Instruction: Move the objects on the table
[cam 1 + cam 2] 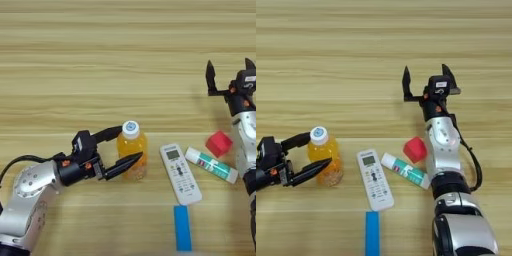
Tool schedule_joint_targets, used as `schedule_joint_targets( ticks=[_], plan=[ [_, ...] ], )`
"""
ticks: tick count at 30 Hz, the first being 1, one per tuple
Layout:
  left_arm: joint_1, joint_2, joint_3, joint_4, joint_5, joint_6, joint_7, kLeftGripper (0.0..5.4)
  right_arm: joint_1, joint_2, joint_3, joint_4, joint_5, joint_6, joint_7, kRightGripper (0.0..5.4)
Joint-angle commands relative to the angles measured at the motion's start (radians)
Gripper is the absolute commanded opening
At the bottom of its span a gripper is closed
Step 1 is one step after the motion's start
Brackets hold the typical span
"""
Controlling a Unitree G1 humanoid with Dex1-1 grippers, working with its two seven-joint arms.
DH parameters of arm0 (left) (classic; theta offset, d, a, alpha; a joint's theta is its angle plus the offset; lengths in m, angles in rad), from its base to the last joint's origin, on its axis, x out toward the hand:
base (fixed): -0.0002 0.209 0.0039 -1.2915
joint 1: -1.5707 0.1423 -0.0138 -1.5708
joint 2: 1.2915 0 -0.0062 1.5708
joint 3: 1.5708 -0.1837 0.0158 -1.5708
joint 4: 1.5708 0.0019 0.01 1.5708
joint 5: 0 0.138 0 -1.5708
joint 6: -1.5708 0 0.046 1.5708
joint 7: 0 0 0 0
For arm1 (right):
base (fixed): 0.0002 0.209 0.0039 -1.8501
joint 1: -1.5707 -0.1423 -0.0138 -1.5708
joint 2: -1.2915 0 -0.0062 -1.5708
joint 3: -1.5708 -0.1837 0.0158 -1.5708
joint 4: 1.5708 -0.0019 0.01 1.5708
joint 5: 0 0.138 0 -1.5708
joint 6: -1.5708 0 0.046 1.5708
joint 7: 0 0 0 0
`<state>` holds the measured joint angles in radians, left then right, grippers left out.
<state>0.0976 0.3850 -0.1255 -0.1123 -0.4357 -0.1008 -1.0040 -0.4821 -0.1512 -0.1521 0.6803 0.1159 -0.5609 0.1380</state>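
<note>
Table point(125, 50): bottle point(132, 150), remote point(180, 173), tube point(212, 164) and cube point(219, 143) cluster toward near edge, none lifted. Left gripper point(124, 147) straddles bottle, jaws not yet closed. Right gripper point(428, 75) hovers beyond cube, jaws wide, empty. Moving barely begun.

Left gripper point(126, 146) fingers around bottle point(132, 150)
</note>
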Motion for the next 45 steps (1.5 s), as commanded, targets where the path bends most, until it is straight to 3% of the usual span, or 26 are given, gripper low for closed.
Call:
schedule_joint_targets(
  ticks=[1, 5, 10, 15, 18, 20, 27, 30, 33, 38, 45],
  plan=[
    [-0.01, 0.009, 0.007, 0.007, 0.017, -0.01, 0.003, 3.37, -0.013, 0.002, 0.0, -0.005, -0.008, -0.01, -0.005, 5.4],
    [-0.017, -0.006, 0.02, 0.002, 0.001, -0.023, 0.011, 3.36, -0.013, 0.001, -0.001, -0.005, -0.011, -0.011, -0.005, 5.4],
    [-0.038, -0.049, 0.075, -0.042, -0.084, -0.007, 0.047, 3.36, -0.014, 0.001, -0.004, 0.0, -0.009, -0.01, -0.004, 5.4],
    [-0.073, -0.083, 0.127, -0.048, -0.098, -0.022, 0.109, 3.36, -0.014, 0.0, -0.004, 0.002, -0.009, -0.011, -0.003, 5.4],
    [-0.101, -0.096, 0.157, -0.025, -0.059, -0.048, 0.163, 3.34, -0.014, 0.0, -0.004, 0.001, -0.01, -0.012, -0.003, 5.4],
    [-0.119, -0.097, 0.17, 0.008, -0.005, -0.094, 0.194, 3.34, -0.013, 0.0, -0.004, 0.001, -0.01, -0.012, -0.004, 5.4],
    [-0.191, -0.105, 0.216, 0.128, 0.169, -0.126, 0.415, 3.32, -0.012, -0.001, -0.004, 0.0, -0.011, -0.013, -0.003, 5.4],
    [-0.208, -0.131, 0.242, 0.158, 0.216, -0.11, 0.536, 3.32, -0.012, -0.001, -0.005, 0.0, -0.011, -0.013, -0.002, 5.4],
    [-0.197, -0.155, 0.232, 0.186, 0.273, -0.124, 0.613, 3.32, -0.012, 0.0, -0.004, -0.001, -0.012, -0.013, -0.003, 5.4],
    [-0.181, -0.194, 0.234, 0.211, 0.295, -0.127, 0.689, 3.32, -0.01, -0.001, -0.003, -0.004, -0.015, -0.015, -0.004, 5.4],
    [-0.168, -0.198, 0.22, 0.232, 0.302, -0.135, 0.69, 3.32, -0.009, 0.0, -0.001, -0.005, -0.018, -0.018, -0.005, 5.4]
  ],
)
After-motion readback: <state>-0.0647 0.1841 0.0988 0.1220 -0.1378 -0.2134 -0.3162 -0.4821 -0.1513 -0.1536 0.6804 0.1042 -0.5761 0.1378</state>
